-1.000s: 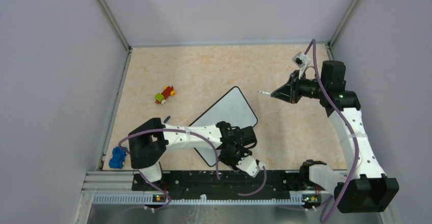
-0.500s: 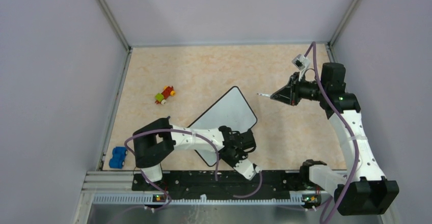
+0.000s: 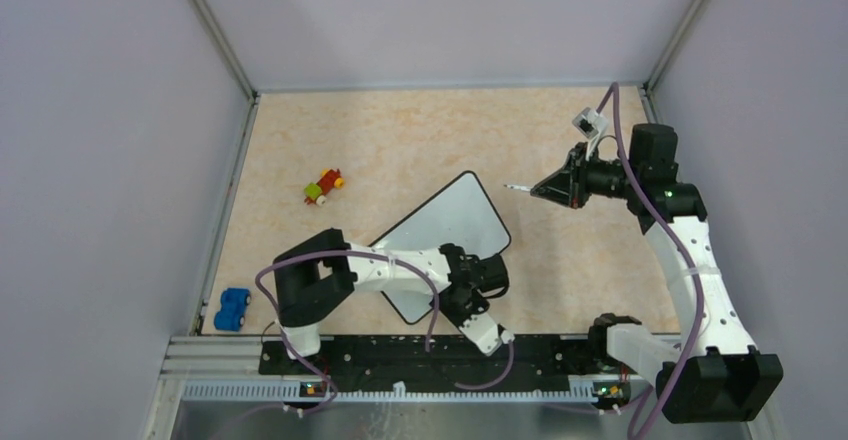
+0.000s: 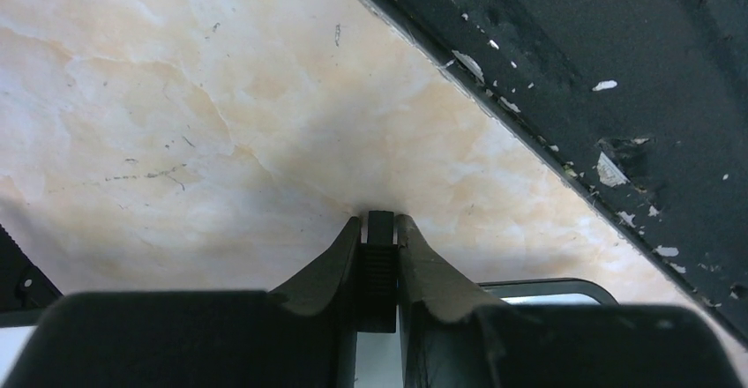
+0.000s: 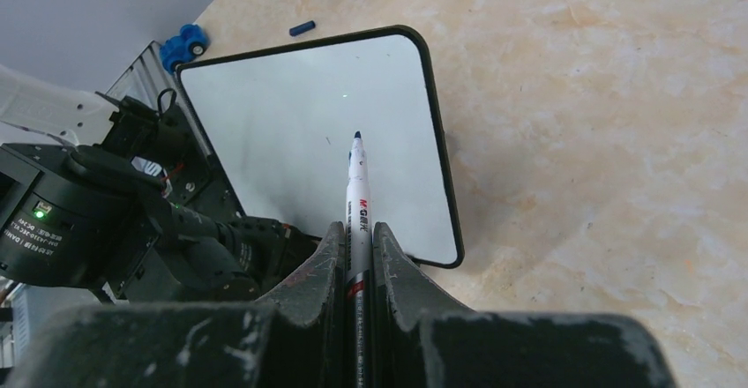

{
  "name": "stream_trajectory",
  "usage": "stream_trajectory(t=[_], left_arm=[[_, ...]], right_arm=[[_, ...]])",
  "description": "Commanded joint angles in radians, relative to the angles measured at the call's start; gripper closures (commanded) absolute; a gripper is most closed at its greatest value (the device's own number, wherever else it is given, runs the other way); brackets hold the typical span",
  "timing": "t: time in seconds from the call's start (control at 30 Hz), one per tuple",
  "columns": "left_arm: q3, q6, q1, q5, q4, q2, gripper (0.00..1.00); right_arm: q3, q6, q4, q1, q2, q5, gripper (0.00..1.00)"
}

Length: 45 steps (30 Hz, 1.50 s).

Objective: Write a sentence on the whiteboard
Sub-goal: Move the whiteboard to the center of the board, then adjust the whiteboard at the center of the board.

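Board hold: the left gripper (image 4: 380, 225) sits at the near end of the whiteboard (image 3: 445, 225), low over the table (image 3: 400, 130). Its fingers are pressed together on a narrow black piece, which I judge to be the board's frame or foot. White board face shows just beneath them.
Near-left corner: a blue toy car (image 3: 231, 308) sits well apart from the board.
Board position: it lies in the middle of the table, its long axis slanting from near-left to far-right. The face is blank, with no sentence on it yet.
Board's left side: a blue cap (image 5: 302, 28) lies near the edge, not touching.
Pen hold: the right gripper (image 5: 357, 229) is clamped on a marker (image 5: 356, 185), uncapped, tip forward.
Key relation: the marker tip lies just beyond the board's far-right short edge, apart from it and seemingly raised. The board lies ahead of and below the tip, toward the left arm. The marker points at a clear slant to the board's long axis.
Writing arm, judged: the right, while the left only steadies.
Coming move, judged: the tip needs to travel in over the far end and down to the face.
Far side: a red-and-green toy (image 3: 323, 186) lies beyond the board, to the left.
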Motion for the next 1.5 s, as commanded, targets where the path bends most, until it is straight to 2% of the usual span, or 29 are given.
stream_trajectory(t=[0.0,0.23,0.37,0.43,0.5,0.57,0.63,0.73,0.83,0.93,1.1,1.2,1.3,1.33,1.43,1.47], left_arm=[[0.058,0.111,0.024,-0.028,-0.034,0.040,0.92],[0.146,0.182,0.072,-0.042,-0.094,0.097,0.93],[0.185,0.198,0.092,-0.038,-0.119,0.131,0.88],[0.199,0.190,0.094,-0.051,-0.126,0.140,0.77],[0.225,0.169,0.094,-0.049,-0.145,0.145,0.58],[0.263,0.142,0.093,-0.018,-0.170,0.137,0.44],[0.298,0.114,0.093,0.020,-0.186,0.121,0.35],[0.327,0.070,0.085,0.052,-0.192,0.086,0.15],[0.343,0.001,0.073,0.089,-0.198,0.035,0.02],[0.328,-0.087,0.076,0.101,-0.181,-0.042,0.01],[0.222,-0.201,0.126,0.121,-0.111,-0.223,0.01],[0.241,-0.279,0.212,0.222,-0.153,-0.319,0.01],[0.240,-0.344,0.226,0.256,-0.230,-0.423,0.01],[0.228,-0.352,0.227,0.280,-0.280,-0.457,0.03],[0.144,-0.392,0.239,0.344,-0.385,-0.525,0.16],[0.108,-0.330,0.245,0.354,-0.417,-0.542,0.20]], right_arm=[[-0.010,-0.016,0.031,-0.011,-0.018,-0.026,1.00],[-0.012,-0.016,0.029,-0.010,-0.020,-0.030,1.00],[-0.013,-0.020,0.026,-0.010,-0.024,-0.027,1.00],[-0.010,-0.024,0.021,-0.010,-0.026,-0.026,1.00],[-0.009,-0.025,0.019,-0.010,-0.029,-0.021,1.00],[-0.007,-0.022,0.023,-0.011,-0.027,-0.018,1.00],[-0.001,-0.019,0.023,-0.011,-0.021,-0.020,1.00],[0.019,-0.019,0.021,-0.011,-0.011,-0.023,1.00],[0.047,-0.020,0.017,-0.010,0.005,-0.023,1.00],[0.080,-0.033,-0.001,-0.010,0.025,-0.021,1.00],[0.099,-0.024,0.009,-0.009,0.050,-0.018,1.00],[0.098,-0.021,0.018,-0.008,0.061,-0.015,1.00],[0.093,-0.026,0.020,-0.007,0.066,-0.003,1.00],[0.090,-0.028,0.020,-0.007,0.066,0.001,1.00],[0.085,-0.026,0.024,-0.008,0.065,0.005,1.00],[0.083,-0.025,0.025,-0.007,0.063,0.005,1.00]])
